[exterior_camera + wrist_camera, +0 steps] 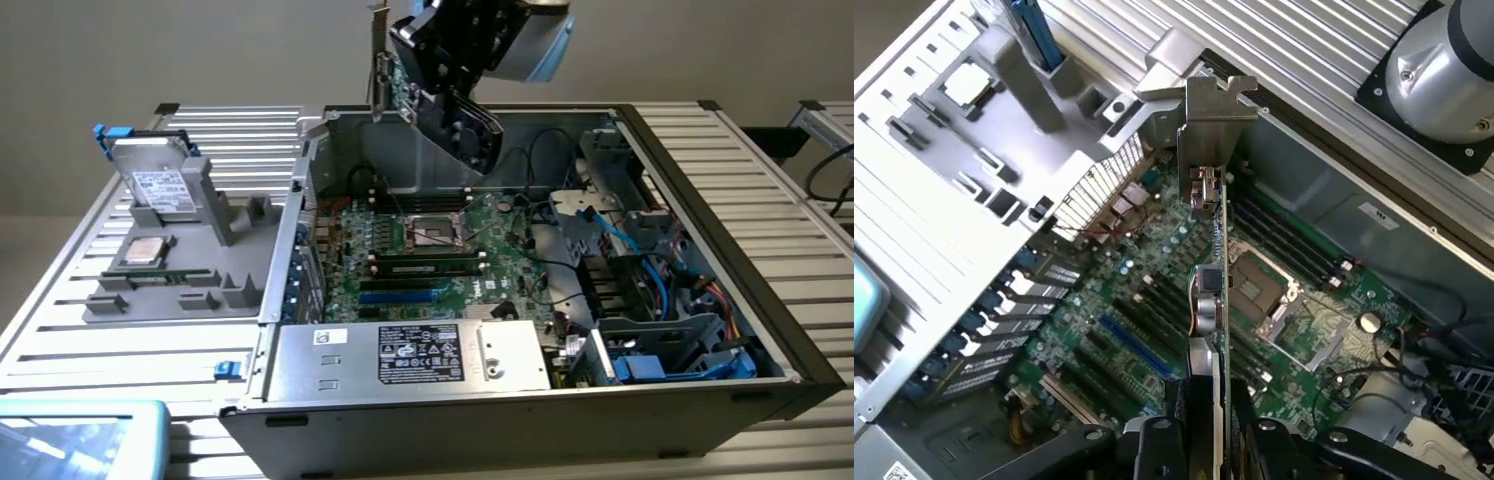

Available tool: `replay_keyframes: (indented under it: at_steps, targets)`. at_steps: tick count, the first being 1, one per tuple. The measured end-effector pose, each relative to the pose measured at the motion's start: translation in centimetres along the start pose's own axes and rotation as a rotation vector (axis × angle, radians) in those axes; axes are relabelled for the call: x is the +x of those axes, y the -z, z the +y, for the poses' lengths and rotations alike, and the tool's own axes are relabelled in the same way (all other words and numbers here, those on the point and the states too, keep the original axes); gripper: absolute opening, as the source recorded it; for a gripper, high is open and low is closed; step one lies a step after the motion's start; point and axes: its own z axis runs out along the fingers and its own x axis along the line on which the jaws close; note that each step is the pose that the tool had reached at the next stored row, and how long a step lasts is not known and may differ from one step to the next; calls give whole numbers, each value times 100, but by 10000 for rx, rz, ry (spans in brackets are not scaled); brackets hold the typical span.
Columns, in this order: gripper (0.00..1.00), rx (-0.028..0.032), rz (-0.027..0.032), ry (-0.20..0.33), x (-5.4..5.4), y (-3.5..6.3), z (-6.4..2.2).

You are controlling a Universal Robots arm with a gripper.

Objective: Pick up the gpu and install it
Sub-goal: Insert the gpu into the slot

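My gripper [454, 85] hangs over the back of the open computer case [747, 300], shut on the gpu [465, 125]. The card is held on edge and tilted, its black fan shroud showing and its silver end bracket [378, 60] pointing up towards the exterior view's left. In the wrist view the gpu [1212, 300] appears edge-on between the fingers [1154, 445], with its bracket [1216, 110] at the far end. It is above the green motherboard [1144, 330], over the CPU socket [1254, 290] and clear of the board.
Left of the case, a grey fixture tray [200, 300] carries an upright hard drive [158, 185] and a flat part [144, 250]. The power supply [414, 355] fills the case's near side. A drive cage with blue cables [641, 300] stands on the exterior view's right.
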Motion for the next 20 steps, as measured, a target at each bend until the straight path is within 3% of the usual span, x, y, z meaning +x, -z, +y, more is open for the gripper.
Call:
replay_keyframes:
  at_steps: [8,20]
  targets:
    - [28,47,248,1440,0,0,0]
    - [28,326,383,3509,0,-2,-1]
